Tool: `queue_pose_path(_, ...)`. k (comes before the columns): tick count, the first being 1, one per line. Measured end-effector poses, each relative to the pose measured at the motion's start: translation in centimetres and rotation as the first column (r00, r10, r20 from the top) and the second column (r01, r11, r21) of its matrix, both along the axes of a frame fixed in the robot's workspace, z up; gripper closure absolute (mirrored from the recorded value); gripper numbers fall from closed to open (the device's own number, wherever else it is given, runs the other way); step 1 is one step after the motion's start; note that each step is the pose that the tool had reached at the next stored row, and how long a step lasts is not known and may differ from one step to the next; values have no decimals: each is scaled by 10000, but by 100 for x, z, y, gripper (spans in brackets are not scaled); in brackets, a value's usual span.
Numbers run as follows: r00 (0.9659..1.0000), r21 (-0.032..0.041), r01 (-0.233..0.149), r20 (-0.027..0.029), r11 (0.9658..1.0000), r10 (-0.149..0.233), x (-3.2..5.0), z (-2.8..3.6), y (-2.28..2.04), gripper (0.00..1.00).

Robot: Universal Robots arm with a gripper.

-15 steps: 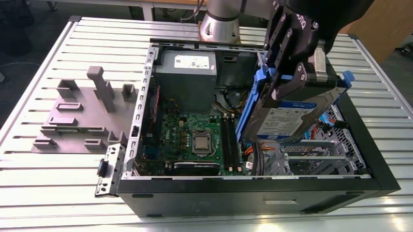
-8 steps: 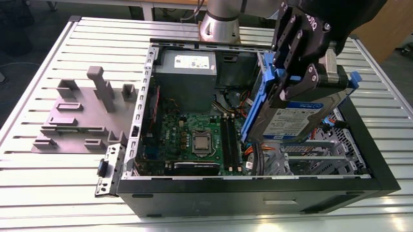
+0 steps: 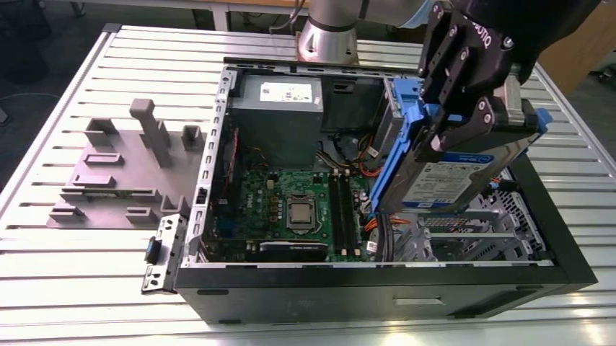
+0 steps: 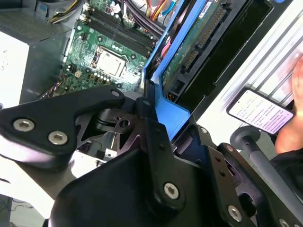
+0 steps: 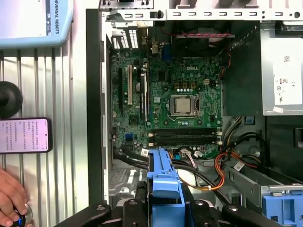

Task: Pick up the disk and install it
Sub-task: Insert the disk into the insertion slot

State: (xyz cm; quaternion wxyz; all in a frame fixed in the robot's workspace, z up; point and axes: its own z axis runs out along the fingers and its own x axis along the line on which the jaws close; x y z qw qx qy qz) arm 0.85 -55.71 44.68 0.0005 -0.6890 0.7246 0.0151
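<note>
The disk (image 3: pixel 460 175), a silver drive with a white-and-blue label and a blue plastic frame, hangs tilted on edge above the right side of the open computer case (image 3: pixel 385 295). My black gripper (image 3: pixel 469 124) is shut on its upper end. In the second wrist view the disk's green circuit board (image 4: pixel 196 45) and blue frame (image 4: pixel 169 112) run away from the gripper (image 4: pixel 154 120). The first wrist view shows the frame's blue end (image 5: pixel 163 182) between the fingers, over the motherboard's edge and the cables.
Inside the case lie the motherboard (image 3: pixel 288 209), a grey power supply box (image 3: pixel 279 108) and a metal drive cage (image 3: pixel 472 241). A grey fixture (image 3: pixel 120 173) stands on the slatted table at the exterior view's left. A phone (image 5: pixel 24 135) and a hand (image 5: pixel 10 198) are beside the case.
</note>
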Motion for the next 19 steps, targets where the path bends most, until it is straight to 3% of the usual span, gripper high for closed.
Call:
queue_pose_path(8,10000,0,-1,0,10000,1,95,-5,-9,63)
queue_pose_path(19,10000,0,0,0,10000,0,135,-6,-73,63)
